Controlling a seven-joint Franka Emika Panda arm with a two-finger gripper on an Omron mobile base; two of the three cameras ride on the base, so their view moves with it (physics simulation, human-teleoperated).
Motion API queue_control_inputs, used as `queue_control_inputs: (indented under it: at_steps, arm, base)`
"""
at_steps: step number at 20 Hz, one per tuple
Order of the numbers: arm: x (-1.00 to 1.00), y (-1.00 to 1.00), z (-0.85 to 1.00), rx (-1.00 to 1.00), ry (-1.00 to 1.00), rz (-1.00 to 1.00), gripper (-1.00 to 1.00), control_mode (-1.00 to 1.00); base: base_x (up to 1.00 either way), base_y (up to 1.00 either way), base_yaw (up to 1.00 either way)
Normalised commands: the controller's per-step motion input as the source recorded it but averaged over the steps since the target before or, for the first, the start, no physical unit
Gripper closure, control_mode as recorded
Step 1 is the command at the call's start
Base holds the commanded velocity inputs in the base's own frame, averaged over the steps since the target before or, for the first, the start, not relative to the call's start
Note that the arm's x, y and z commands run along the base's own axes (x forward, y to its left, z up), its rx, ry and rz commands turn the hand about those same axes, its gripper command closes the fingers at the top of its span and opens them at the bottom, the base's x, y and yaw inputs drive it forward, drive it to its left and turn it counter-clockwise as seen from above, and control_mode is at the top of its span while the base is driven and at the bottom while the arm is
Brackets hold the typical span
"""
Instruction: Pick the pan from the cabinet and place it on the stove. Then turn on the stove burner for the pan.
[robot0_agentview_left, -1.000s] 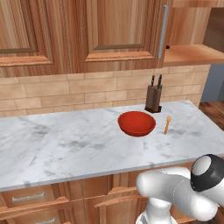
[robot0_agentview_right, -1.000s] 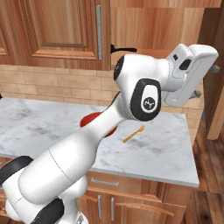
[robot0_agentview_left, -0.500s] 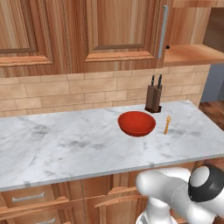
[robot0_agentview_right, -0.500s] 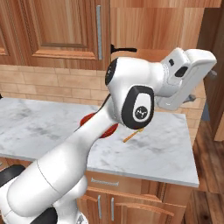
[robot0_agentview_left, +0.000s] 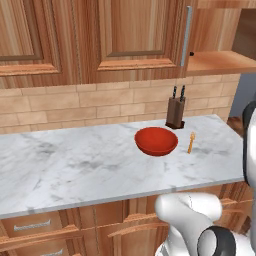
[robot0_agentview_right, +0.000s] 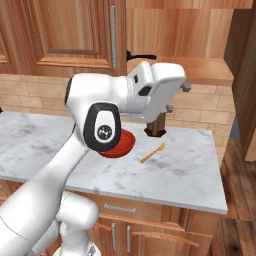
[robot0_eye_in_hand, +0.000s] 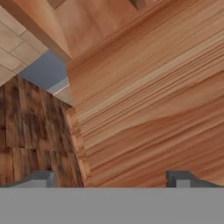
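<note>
The cabinet (robot0_agentview_right: 70, 35) is seen at 12 o'clock in the right base view, with its door shut and its long silver bar handle (robot0_agentview_right: 113, 36) near the door's right edge. Just right of that edge, an open wooden shelf (robot0_agentview_right: 200, 70) is seen. A thin black handle pokes out at the shelf's left end, and it may be the pan (robot0_agentview_right: 141, 55); no round part is seen. Under the shelf, the marble counter (robot0_agentview_left: 75, 170) has lots of bare room on its left side. A red bowl (robot0_agentview_left: 156, 141), a knife block (robot0_agentview_left: 175, 110) and a small orange fork (robot0_agentview_left: 190, 142) are found near its right end.

In the hand view, the gripper (robot0_eye_in_hand: 113, 179) is held with its two tips spread wide apart at 6 o'clock. Nothing is gripped between them. Plain wood is faced close up.
</note>
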Motion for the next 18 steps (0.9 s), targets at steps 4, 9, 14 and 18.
queue_control_inputs:
  at_steps: [4, 9, 14, 18]
  arm:
    - [0.03, 1.00, -0.01, 0.06, -0.18, 0.01, -1.00, -1.00]
    - [0.08, 1.00, 0.00, 0.09, -0.18, 0.04, -1.00, -1.00]
    - [0.12, 1.00, 0.00, 0.15, -0.16, 0.09, -1.00, -1.00]
    - [0.16, 0.98, 0.00, 0.21, -0.13, 0.14, -1.00, -1.00]
  base:
    - [0.00, 0.00, 0.00]
    - [0.00, 0.00, 0.00]
    - [0.00, 0.00, 0.00]
    - [0.00, 0.00, 0.00]
